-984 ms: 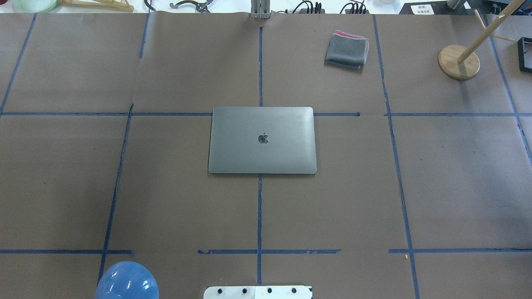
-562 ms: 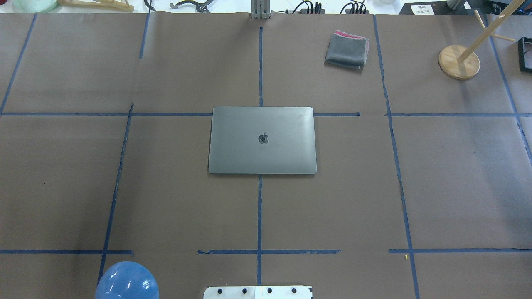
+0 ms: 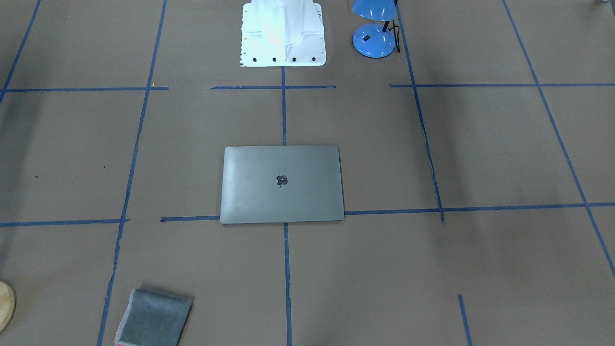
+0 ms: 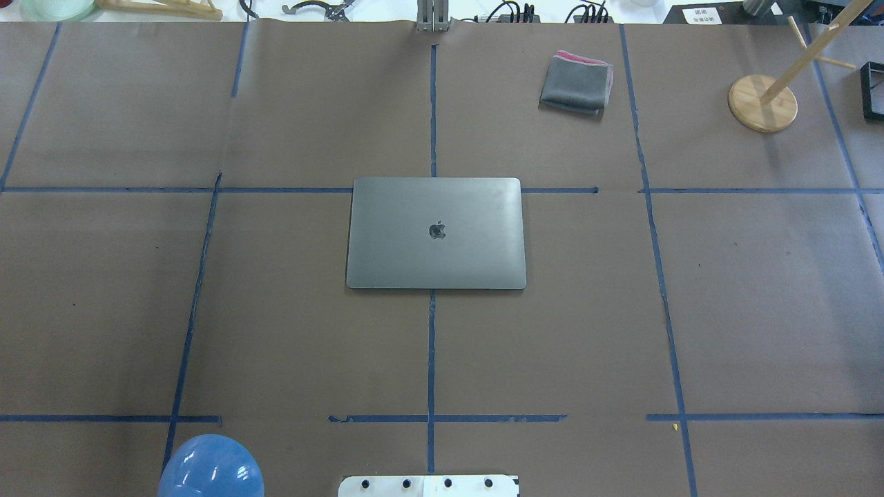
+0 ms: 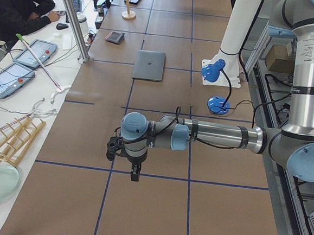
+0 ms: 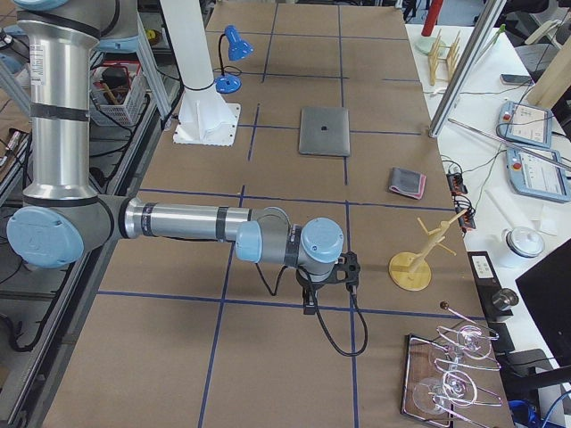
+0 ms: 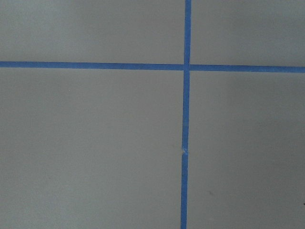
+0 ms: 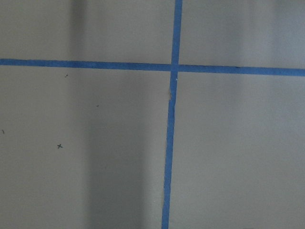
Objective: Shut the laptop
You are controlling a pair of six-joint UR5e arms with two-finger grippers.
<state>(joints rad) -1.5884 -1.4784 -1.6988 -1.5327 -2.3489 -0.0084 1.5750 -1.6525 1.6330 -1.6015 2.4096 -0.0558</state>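
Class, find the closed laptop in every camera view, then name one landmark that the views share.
Exterior front-facing: the laptop lies at the centre, lid shut.
Overhead exterior: centre.
Exterior left: upper middle.
Exterior right: upper middle.
Left wrist-mounted: not in it.
Right wrist-mounted: not in it.
Landmark: the folded grey cloth, upper right overhead, lower left front-facing, and also in both side views.

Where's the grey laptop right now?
Overhead view: the slim space-grey metal laptop lies shut in the middle of the brown table, on crossing blue tape lines, ahead of the white robot base.
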